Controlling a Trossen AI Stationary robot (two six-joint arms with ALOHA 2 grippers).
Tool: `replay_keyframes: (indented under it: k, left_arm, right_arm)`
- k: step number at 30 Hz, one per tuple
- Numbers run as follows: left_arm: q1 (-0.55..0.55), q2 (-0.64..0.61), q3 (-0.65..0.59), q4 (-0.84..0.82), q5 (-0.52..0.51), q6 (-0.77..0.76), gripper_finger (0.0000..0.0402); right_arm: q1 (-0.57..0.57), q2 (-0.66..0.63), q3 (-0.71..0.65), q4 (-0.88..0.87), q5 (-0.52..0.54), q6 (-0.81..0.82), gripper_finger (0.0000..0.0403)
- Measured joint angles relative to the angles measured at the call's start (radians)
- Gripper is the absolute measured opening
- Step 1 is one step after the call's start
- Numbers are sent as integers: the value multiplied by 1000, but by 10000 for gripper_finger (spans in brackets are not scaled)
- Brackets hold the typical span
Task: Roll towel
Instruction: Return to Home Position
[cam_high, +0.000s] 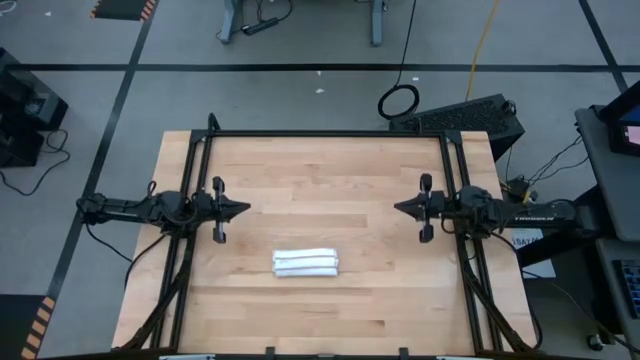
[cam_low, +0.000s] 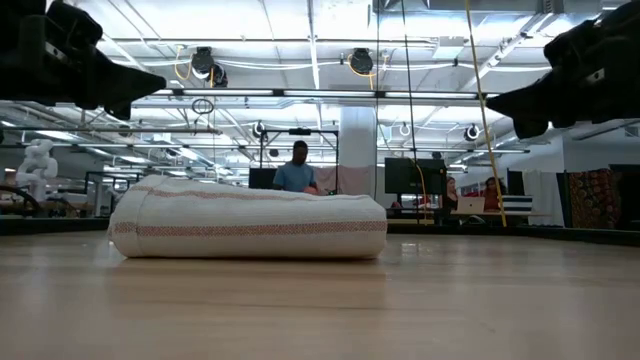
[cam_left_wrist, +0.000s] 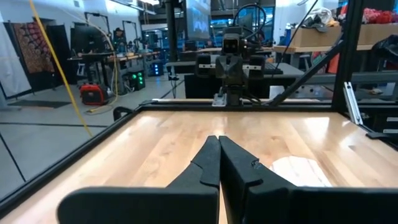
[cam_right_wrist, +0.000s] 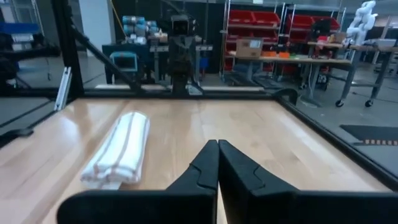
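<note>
The towel (cam_high: 306, 263) lies rolled up into a short white bundle with thin stripes, its underside on the wooden table, near the middle toward the near edge; it also shows in the low view (cam_low: 248, 220) and the right wrist view (cam_right_wrist: 120, 148). My left gripper (cam_high: 245, 209) hovers shut near the table's left edge, pointing level toward the right. My right gripper (cam_high: 398, 207) hovers shut near the right edge, pointing level toward the left. Both are well clear of the towel and hold nothing.
The wooden table (cam_high: 320, 170) is framed by a black rail (cam_high: 325, 133) at its far edge and black struts at both sides. People show at workbenches in the room behind the table (cam_low: 297, 168).
</note>
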Motion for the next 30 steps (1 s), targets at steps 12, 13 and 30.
replay_keyframes:
  k: [12,13,30]
  left_arm:
    - [0,37,0,-1,1,-33,0]
    - [0,40,0,-2,1,-39,0]
    - [-10,36,0,-12,66,-73,0]
  right_arm:
    - [71,-167,0,-169,9,24,0]
    - [80,-183,0,-184,24,27,0]
    - [137,-256,0,-223,50,-7,0]
